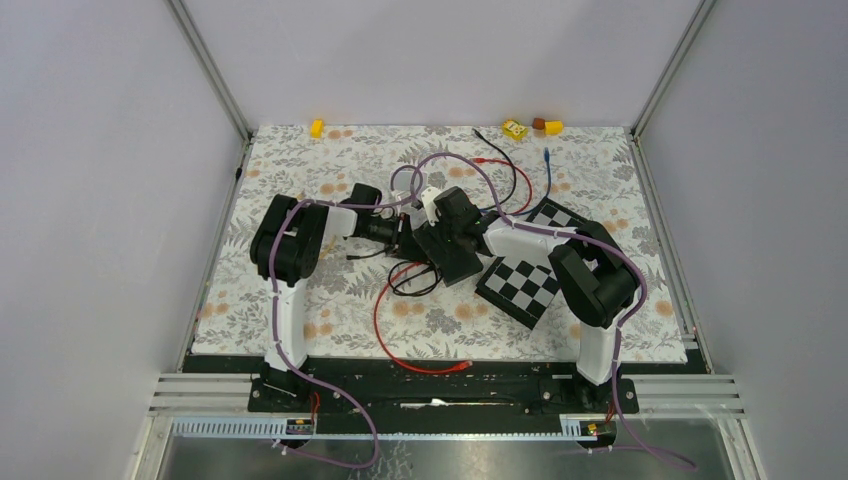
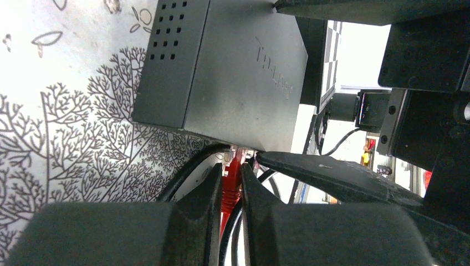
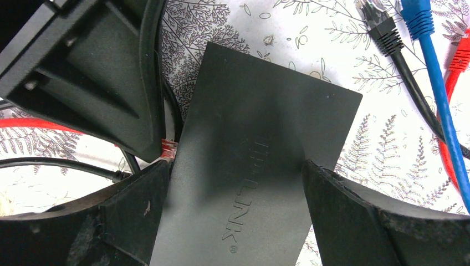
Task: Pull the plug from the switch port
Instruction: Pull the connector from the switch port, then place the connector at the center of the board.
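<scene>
The red plug point(image 2: 235, 162) sits seated in a port of the switch point(image 2: 238, 72), on the edge facing the left arm. On it, the left end effector point(image 2: 230, 185) is clamped, one finger on each side of the plug, tips just short of the port face. Beside the plug, black cables point(image 2: 183, 173) leave the same face.

Across the switch body, the right end effector point(image 3: 235, 166) is spread wide and not gripping, its fingers point(image 3: 133, 210) straddling the two long sides.

The switch sits near the middle of the desk point(image 1: 300, 170), on a floral cloth. From the switch a red cable point(image 1: 385, 330) loops toward the near edge. The checkerboard point(image 1: 520, 285) lies just right of the switch, partly under the right arm.

Loose beyond the switch:
- a blue cable point(image 3: 438, 83)
- a black-plugged cable point(image 3: 388, 36)
- a second red lead point(image 3: 460, 58)

Yellow blocks point(image 1: 317, 128) lie well beyond the switch, at the far edge.
</scene>
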Robot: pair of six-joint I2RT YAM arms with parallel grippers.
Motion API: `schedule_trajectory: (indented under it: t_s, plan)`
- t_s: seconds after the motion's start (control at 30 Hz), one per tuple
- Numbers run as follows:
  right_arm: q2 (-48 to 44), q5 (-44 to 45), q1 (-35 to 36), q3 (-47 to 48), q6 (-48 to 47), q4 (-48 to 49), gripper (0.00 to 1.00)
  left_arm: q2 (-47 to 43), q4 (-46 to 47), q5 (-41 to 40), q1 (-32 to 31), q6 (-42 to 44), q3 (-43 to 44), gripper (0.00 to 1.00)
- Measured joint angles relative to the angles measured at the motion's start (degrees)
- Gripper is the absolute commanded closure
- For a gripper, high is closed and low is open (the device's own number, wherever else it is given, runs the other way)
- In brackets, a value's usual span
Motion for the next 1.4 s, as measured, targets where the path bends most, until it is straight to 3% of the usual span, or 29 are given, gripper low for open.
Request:
schedule_trajectory:
  t_s: [0.23,0.63,1.4]
  plan:
    - [0.04,0.50,-0.81,0.00,-0.04,0.11,0.07,-0.26,4.11,1.42,0.92,-1.75,-2.95,1.00]
    - [0.17,1.68,-2.95,0.00,-0.04,0.20,0.05,-0.90,3.41,0.61,2.01,-1.81,-2.97,1.00]
    - [-0.48,-2.69,-4.31,0.00,-1.53,-1.16,0.00,-6.43,-6.64,-5.33,15.26,4.70,3.48,1.00]
